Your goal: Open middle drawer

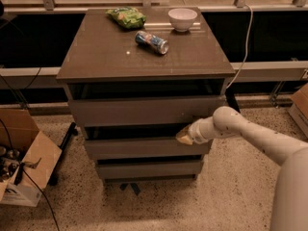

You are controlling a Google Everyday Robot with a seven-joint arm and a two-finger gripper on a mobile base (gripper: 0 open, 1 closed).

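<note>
Here, the plain grey-brown handleless middle drawer (139, 148) is seen between two similar fronts in the cabinet. It is judged rigid and smooth, best hooked at its top lip. The gripper (185, 136) is set at that lip's right end; whether it is open or closed cannot be told.

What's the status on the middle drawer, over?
Gripper at top edge of middle drawer, right end. Drawer not visibly pulled out. Cardboard box on floor, well left.
</note>
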